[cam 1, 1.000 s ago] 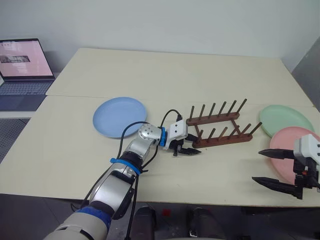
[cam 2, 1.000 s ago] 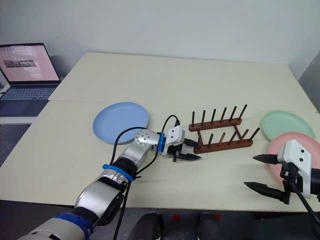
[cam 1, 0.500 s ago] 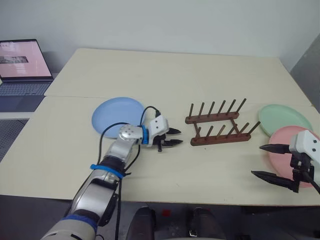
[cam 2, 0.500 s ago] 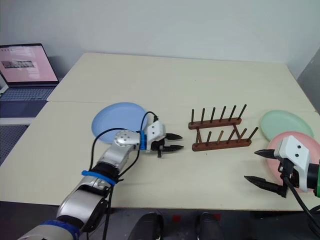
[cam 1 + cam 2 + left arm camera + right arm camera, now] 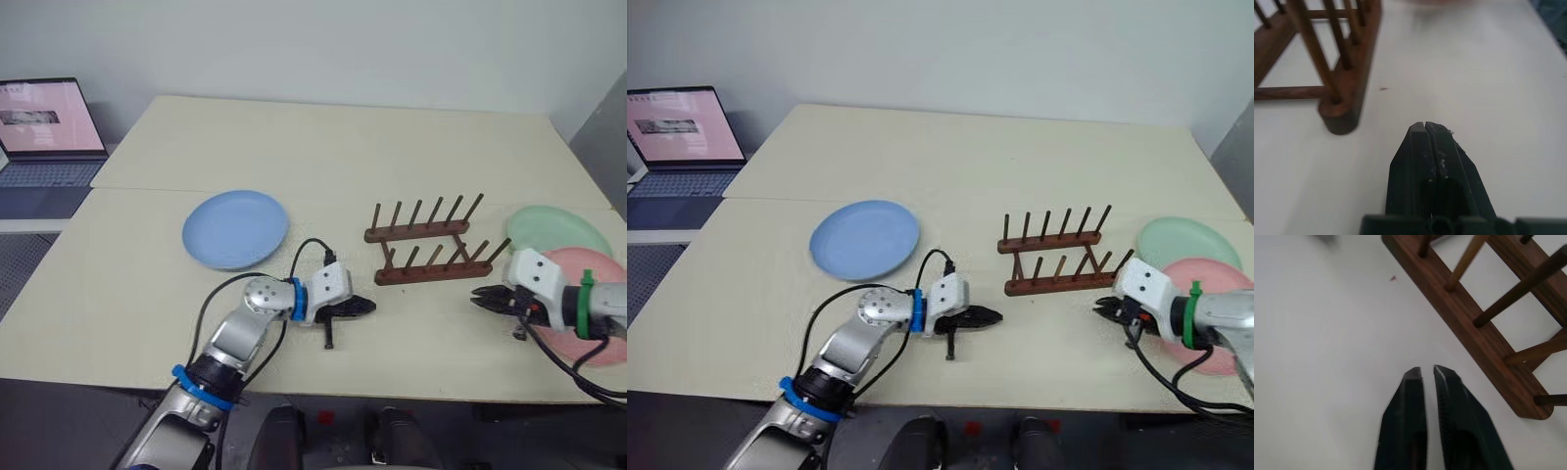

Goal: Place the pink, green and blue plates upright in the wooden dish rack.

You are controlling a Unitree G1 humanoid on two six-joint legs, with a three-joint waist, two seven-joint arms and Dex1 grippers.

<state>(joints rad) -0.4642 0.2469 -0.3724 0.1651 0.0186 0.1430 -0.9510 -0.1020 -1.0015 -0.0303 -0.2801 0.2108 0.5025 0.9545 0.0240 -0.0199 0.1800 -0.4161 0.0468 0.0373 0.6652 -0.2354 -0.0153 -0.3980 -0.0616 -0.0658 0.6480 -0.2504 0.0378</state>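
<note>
The dark wooden dish rack (image 5: 428, 245) stands empty near the table's middle, its pegs upright. A light blue plate (image 5: 235, 228) lies flat to its left. At the right edge a mint green plate (image 5: 554, 231) lies flat, and a pink plate (image 5: 600, 338) lies in front of it, partly under my right arm. My left gripper (image 5: 368, 307) is shut and empty, low over the table just left of the rack's near end (image 5: 1339, 117). Just off the rack's right end, my right gripper (image 5: 477, 299) is shut too, with nothing in it, its fingertips (image 5: 1422, 374) pointing toward the near rail (image 5: 1469, 338).
An open laptop (image 5: 47, 132) sits on a lower surface off the table's left side. The table's front edge (image 5: 323, 377) runs close below both grippers. Bare tabletop (image 5: 343, 147) stretches behind the rack.
Both grippers have shut. The right gripper swung inward from over the pink plate toward the rack's right end. The left gripper pulled back left, then returned toward the rack, lower.
</note>
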